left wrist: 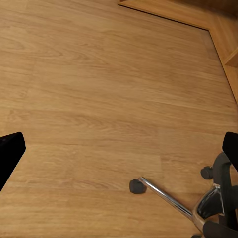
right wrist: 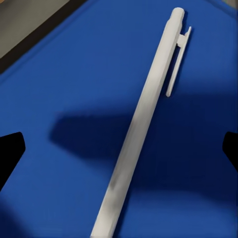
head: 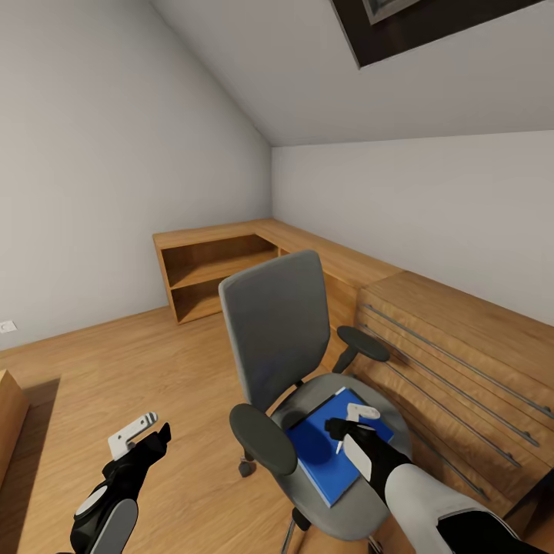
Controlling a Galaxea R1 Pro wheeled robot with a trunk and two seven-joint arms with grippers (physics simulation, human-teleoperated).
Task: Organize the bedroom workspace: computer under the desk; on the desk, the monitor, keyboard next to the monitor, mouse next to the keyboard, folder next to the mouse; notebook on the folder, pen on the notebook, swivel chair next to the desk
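The swivel chair point(head: 292, 362), grey woven upholstery with rounded matte-black armrests, stands just beside the light-wood drawer chest point(head: 462, 362). On its seat lies the folder point(head: 327, 454), flat, smooth, bright blue, and on that rests the pen point(right wrist: 144, 124), a slim white stick with a clip. The right tool point(head: 350, 423) hovers right above the pen, its fingers spread to either side, touching nothing. The left tool point(head: 142, 435) hangs over the bare plank floor point(left wrist: 99, 99) beside the chair's chrome base point(left wrist: 168, 198), its fingers apart and empty.
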